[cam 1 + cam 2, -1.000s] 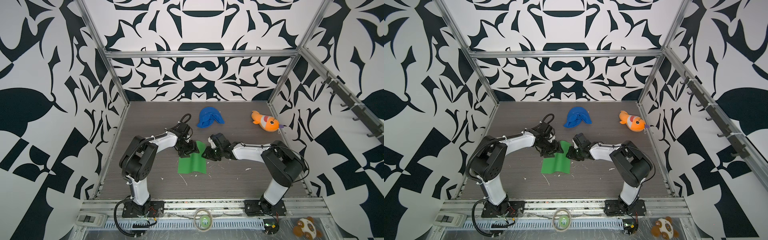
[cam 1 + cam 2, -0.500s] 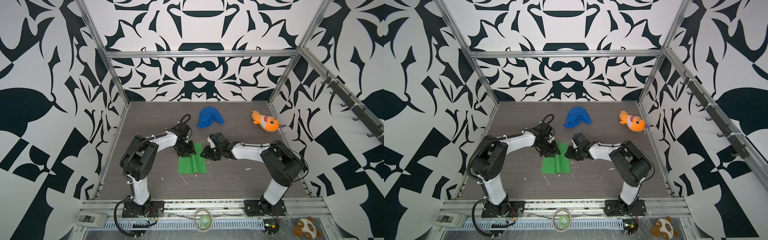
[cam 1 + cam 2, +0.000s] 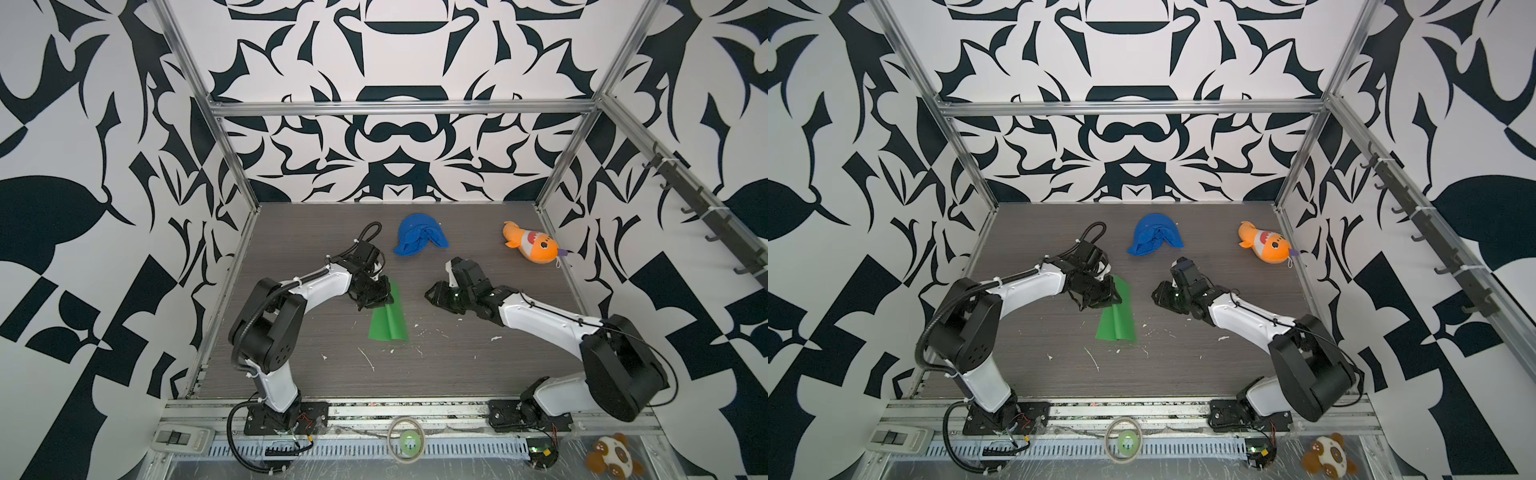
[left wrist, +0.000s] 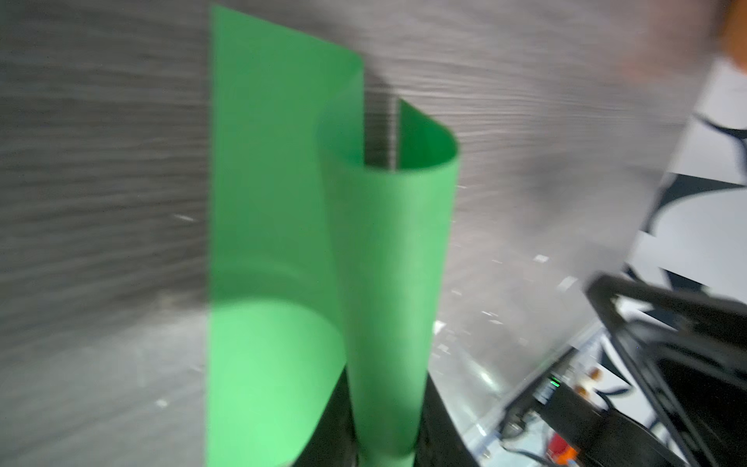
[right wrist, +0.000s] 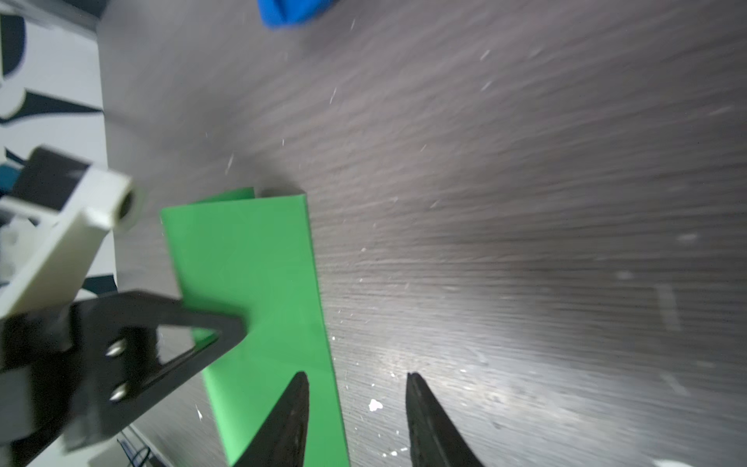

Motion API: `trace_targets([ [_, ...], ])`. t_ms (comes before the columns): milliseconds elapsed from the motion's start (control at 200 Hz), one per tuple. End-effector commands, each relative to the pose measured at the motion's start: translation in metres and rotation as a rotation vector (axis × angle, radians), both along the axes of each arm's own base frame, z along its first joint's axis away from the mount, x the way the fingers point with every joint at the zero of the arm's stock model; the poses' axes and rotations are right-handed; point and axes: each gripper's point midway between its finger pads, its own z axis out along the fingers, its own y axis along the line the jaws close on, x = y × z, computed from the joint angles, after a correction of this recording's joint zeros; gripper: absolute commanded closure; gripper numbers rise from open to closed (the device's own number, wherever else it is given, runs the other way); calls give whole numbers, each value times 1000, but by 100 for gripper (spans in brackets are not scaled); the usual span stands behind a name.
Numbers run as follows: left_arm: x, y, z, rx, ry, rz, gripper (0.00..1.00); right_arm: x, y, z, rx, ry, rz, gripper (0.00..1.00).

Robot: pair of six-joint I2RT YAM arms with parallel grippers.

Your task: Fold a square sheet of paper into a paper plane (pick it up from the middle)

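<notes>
Step in hand: first lengthwise fold, judged barely begun; no crease, no plane shape yet.
Paper: square sheet of paper (image 3: 389, 320) bent loosely double into a soft loop, far end raised, near end resting on the table (image 3: 457, 370), near the middle of the floor.
Left gripper (image 3: 380, 293): clamped on the bent middle of the sheet; both layers seen running down between the fingers in the left wrist view.
Right gripper (image 3: 437, 293): jaws apart, grasping nothing, off to the side, apart from the sheet.
Next move: likely called for laying the loop flat, edges matched, then pressing along the bend; thin paper apt to slip or spring back.
Surface: dark wood-grain, strewn with pale scraps.
Room: black-and-white patterned walls, aluminium frame; blue cloth (image 3: 419, 234) and orange plush fish (image 3: 532, 247) at the back.
</notes>
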Motion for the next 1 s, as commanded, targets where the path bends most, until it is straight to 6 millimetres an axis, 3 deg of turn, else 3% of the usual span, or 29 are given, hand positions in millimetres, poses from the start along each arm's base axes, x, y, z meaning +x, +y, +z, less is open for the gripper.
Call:
trace_targets([
  [0, 1, -28, 46, -182, -13, -9, 77, 3, -16, 16, -3, -32, -23, 56],
  [135, 1, -36, 50, -248, 29, -10, 75, 7, -16, 32, 38, -58, 21, 55],
  [275, 3, -22, 12, -204, 111, 16, 74, 5, -2, 31, 38, -30, 139, 53],
  [595, 1, 6, -43, 18, 131, -73, 68, 12, 34, -6, 0, 53, 293, 50],
  [995, 11, 19, -64, 129, 88, -98, 65, 16, 62, -47, -69, 115, 411, 49],
])
